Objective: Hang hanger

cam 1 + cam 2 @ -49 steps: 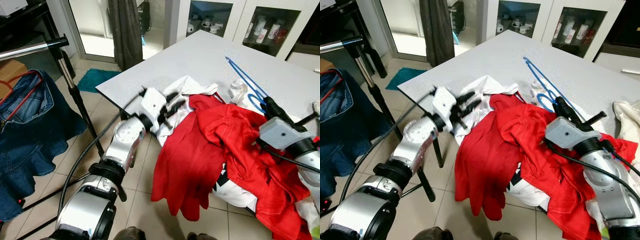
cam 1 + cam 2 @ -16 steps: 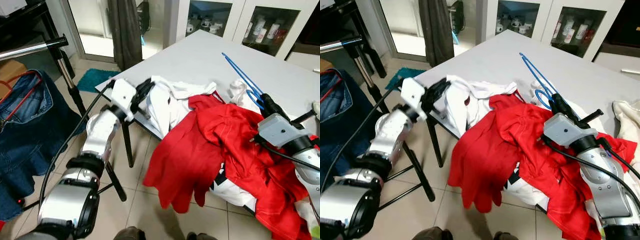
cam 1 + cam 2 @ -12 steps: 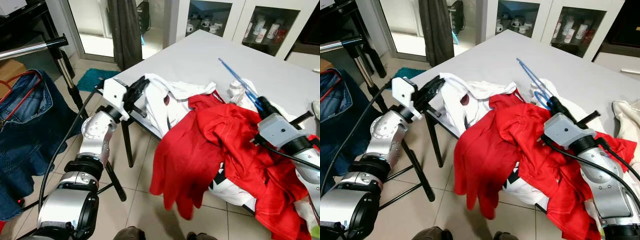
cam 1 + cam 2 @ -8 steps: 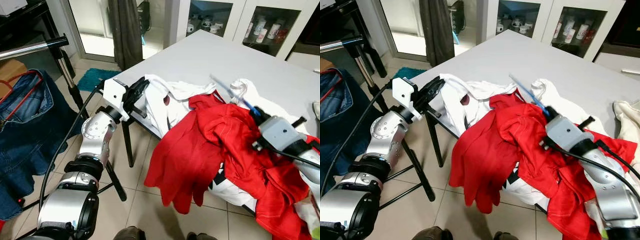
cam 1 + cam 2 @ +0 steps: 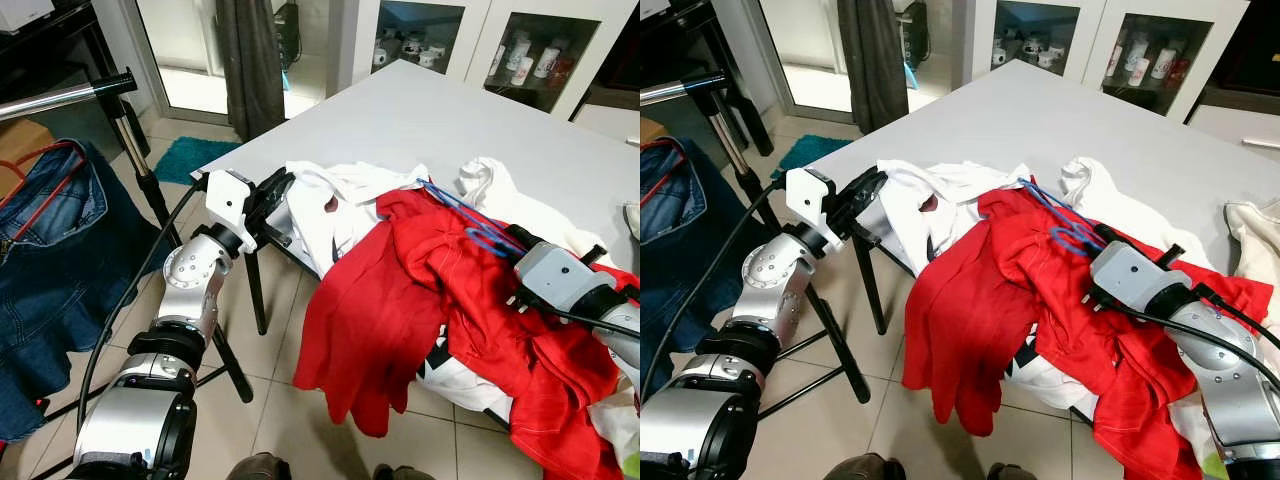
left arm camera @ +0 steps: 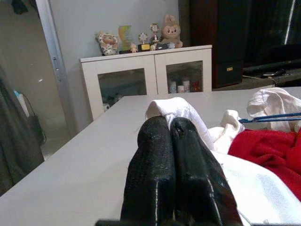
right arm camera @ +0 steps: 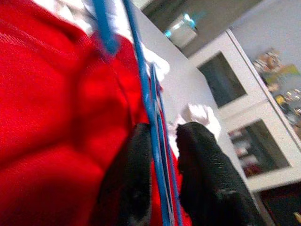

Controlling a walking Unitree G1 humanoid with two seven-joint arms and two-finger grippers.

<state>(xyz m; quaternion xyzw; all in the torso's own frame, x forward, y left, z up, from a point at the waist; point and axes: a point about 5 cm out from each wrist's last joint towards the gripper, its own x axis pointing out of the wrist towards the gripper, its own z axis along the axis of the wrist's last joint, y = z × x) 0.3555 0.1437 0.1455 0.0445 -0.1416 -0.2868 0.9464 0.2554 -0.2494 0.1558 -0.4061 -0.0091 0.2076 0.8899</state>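
The thin blue wire hanger (image 5: pixel 462 214) is held low and nearly flat over the crumpled red garment (image 5: pixel 400 300), which spills over the edge of the pale grey table (image 5: pixel 420 115); it is judged that a snag is the main risk, since a wire tip could catch in the red folds and drag the cloth along if the arm is raised or swung. A second risk is judged to be twisting or slipping of the hanger, because only thin wires are pinched between the black fingers (image 7: pixel 136 183) and the long frame sticks out well beyond them. The right gripper (image 5: pixel 1102 243) is closed almost fully, with only the blue wires in the narrow gap, and its body rests just above the red cloth. The left gripper (image 5: pixel 275 190) is seen with its two fingers pressed together on a fold of the white garment (image 6: pixel 171 109) at the table edge, just beside the red one. The chrome clothes rail (image 5: pixel 60 96) and the hung blue denim garment (image 5: pixel 55 250) stand close together, to the left of the left arm.
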